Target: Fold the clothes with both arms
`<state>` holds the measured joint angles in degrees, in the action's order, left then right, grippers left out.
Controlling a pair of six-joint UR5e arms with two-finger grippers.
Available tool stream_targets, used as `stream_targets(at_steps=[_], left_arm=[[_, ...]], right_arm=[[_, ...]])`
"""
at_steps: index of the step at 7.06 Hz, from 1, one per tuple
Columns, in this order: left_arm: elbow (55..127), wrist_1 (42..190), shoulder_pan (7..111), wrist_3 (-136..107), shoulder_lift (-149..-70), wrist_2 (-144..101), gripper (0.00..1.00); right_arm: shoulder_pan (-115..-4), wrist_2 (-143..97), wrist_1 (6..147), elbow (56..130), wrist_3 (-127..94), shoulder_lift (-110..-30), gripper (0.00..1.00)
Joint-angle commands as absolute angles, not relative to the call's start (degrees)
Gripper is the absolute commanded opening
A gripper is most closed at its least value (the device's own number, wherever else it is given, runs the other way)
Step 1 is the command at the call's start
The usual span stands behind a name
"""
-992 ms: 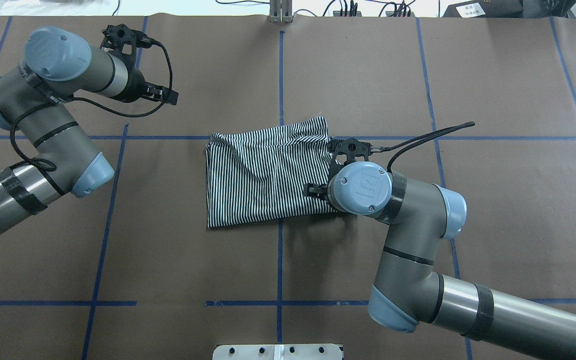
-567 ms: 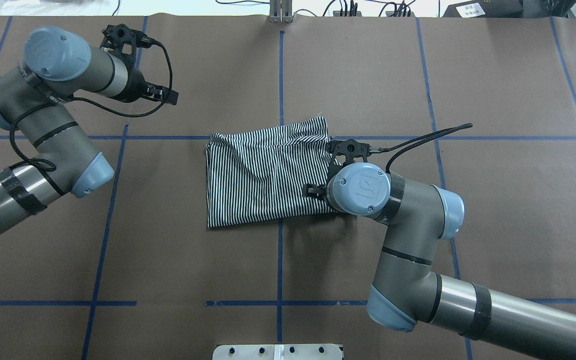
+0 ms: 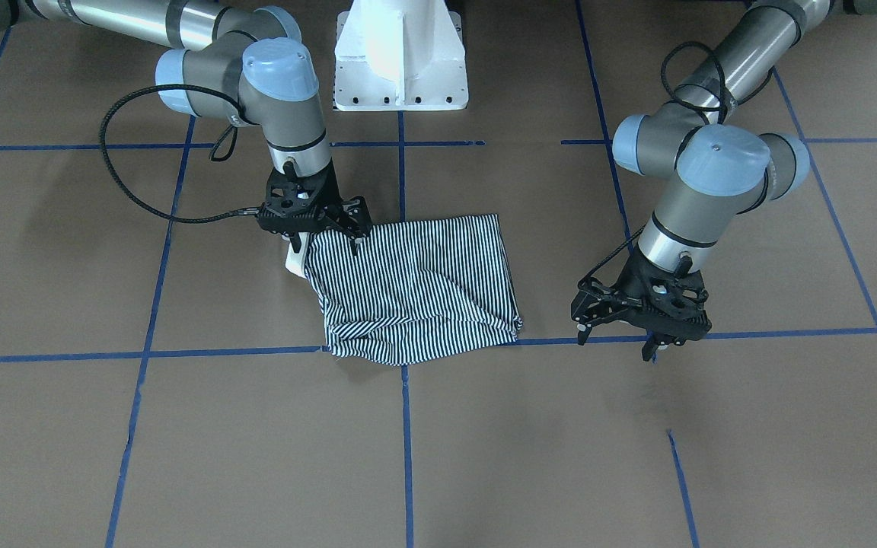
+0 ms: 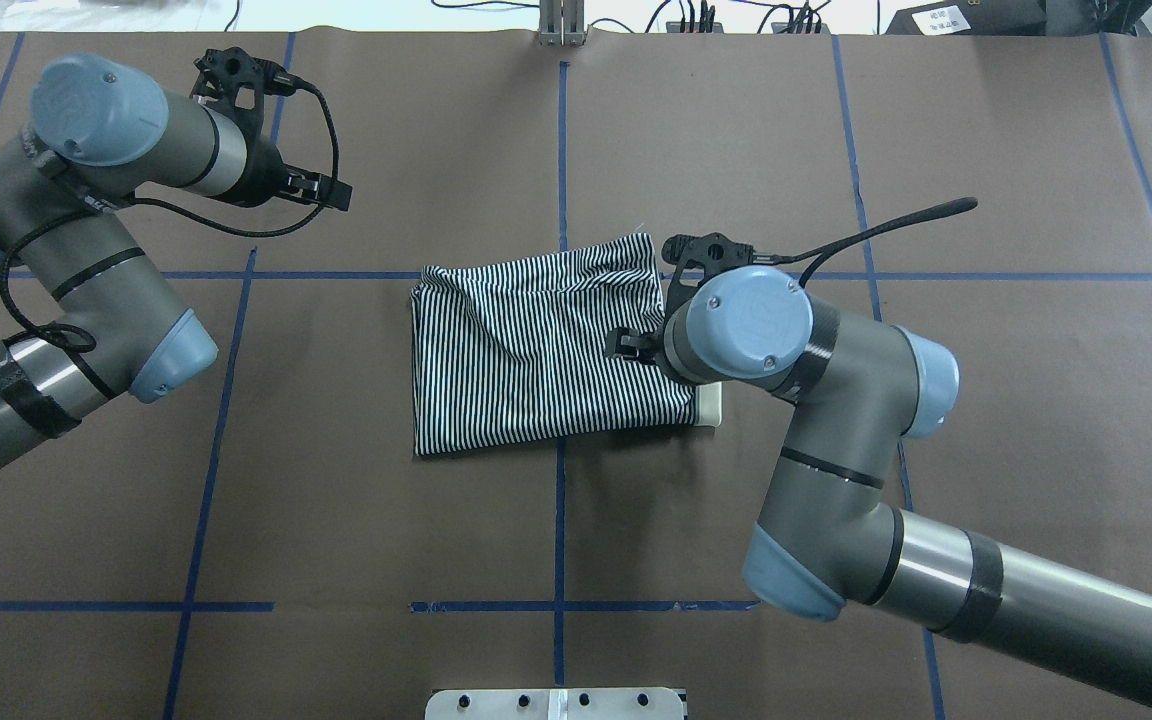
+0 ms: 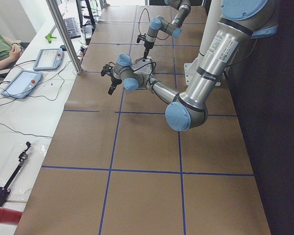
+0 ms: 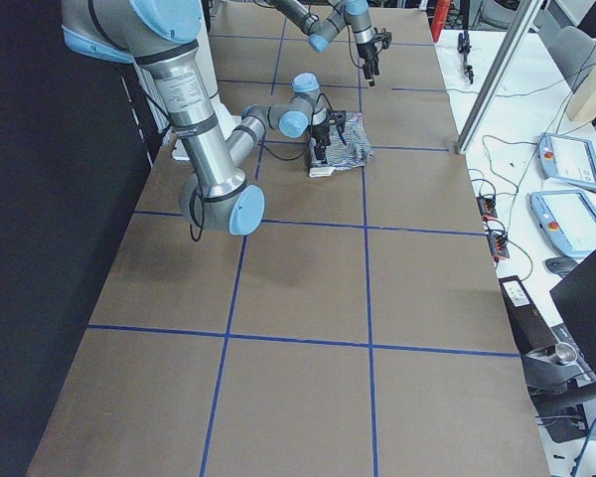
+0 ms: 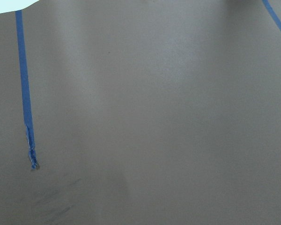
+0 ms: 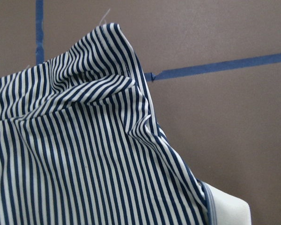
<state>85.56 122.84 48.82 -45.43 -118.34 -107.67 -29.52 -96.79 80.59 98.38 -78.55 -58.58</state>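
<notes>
Soft striped cloth shirt (image 4: 536, 350) on matt brown paper tabletop (image 4: 356, 520), smooth blue tape lines (image 4: 562, 150)

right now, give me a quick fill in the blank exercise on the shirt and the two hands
1. The folded polo shirt is patterned with thin navy-and-white ____.
2. The right hand is at one corner of the shirt, while the left hand hangs apart from it, holding ____.
3. The tape lines on the brown table are ____ in colour.
4. In the front-facing view, the white pedestal stands at the ____ edge of the picture.

Missing words: stripes; nothing; blue; top
</notes>
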Motion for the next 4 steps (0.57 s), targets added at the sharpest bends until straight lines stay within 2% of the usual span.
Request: stream_targets(at_steps=[1, 2, 3, 4], left_arm=[[92.08, 122.35, 48.78, -45.27, -114.28, -107.67, 1.0], [94.98, 122.34, 48.87, -45.0, -111.56, -108.8, 1.0], [98.32, 122.26, 49.39, -44.22, -108.23, -109.68, 1.0], [101.05, 122.26, 51.31, -41.34, -104.71, -111.08, 1.0]], right_arm=[[-36.36, -104.73, 84.43, 101.06, -72.82, -59.15, 1.0], [-39.08, -107.46, 90.73, 105.42, -66.6, -60.54, 1.0], [-41.37, -108.88, 93.05, 112.95, -60.88, -67.52, 1.0], [-46.97, -114.55, 93.08, 116.86, -52.9, -74.55, 1.0]])
